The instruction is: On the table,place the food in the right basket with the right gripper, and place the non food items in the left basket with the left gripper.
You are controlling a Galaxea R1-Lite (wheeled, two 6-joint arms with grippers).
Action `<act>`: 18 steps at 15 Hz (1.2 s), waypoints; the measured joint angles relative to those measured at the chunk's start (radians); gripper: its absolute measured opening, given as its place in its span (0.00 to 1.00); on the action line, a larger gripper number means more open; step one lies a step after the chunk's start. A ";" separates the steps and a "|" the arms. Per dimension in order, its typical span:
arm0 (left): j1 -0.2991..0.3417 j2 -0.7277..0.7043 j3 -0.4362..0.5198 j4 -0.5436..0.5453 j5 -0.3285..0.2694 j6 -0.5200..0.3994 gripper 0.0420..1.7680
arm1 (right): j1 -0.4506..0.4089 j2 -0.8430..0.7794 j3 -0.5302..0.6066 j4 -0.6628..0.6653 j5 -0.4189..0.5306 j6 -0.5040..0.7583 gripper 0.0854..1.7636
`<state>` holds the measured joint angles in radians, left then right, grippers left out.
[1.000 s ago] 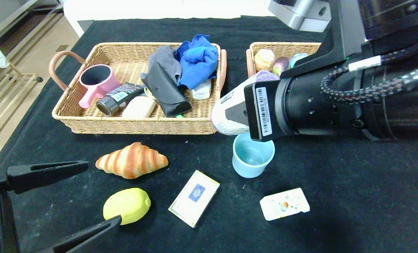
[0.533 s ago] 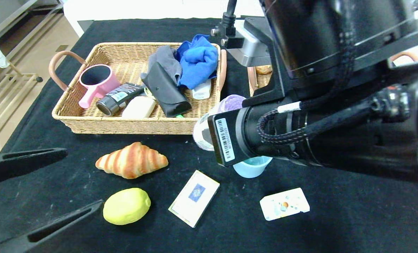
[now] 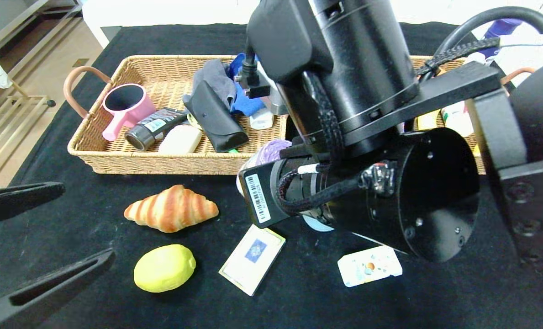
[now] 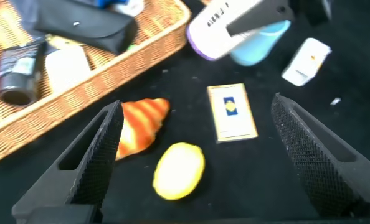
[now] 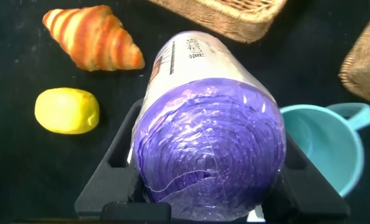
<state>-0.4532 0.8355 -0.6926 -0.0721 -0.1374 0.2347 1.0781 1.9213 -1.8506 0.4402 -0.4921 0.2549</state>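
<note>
The left gripper point(image 3: 47, 256) is held well above the near left edge of the tabletop point(image 3: 458, 297), its fingers point(image 3: 61, 278) spread wide and holding nothing; over the last second it has slid a little further toward that edge. Behind it the left basket point(image 3: 116, 160) already carries a pink mug, a dark tube, a black case and cloths. In front of that basket the croissant point(image 3: 171, 208) and the lemon point(image 3: 164, 267) lie untouched, with the flat card box point(image 3: 252, 257) just to their right.

The real change is in the middle. The right gripper point(image 5: 197, 186), fingers clamped on the purple roll point(image 5: 203, 137), has swung leftward from in front of the right basket point(image 3: 474, 157) and now holds the roll in the air close to the near right corner of the left basket, above the blue mug point(image 5: 325, 146), which the arm now mostly hides in the head view. The small white carton point(image 3: 369, 266) sits untouched to the right.

As the roll is not food, this looks like a carry toward the left basket, or toward the waiting left gripper, though the task assigns such items to the left arm.
</note>
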 joint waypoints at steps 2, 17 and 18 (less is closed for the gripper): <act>0.011 -0.009 -0.006 0.011 0.000 0.003 0.97 | -0.003 0.023 -0.024 0.000 -0.002 0.000 0.54; 0.012 -0.046 0.011 0.013 0.002 0.048 0.97 | 0.000 0.116 -0.040 0.000 -0.041 -0.027 0.54; 0.011 -0.046 0.015 0.011 0.002 0.050 0.97 | 0.000 0.118 -0.039 -0.002 -0.044 -0.027 0.54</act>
<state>-0.4421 0.7894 -0.6779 -0.0606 -0.1355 0.2847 1.0781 2.0394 -1.8900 0.4381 -0.5357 0.2283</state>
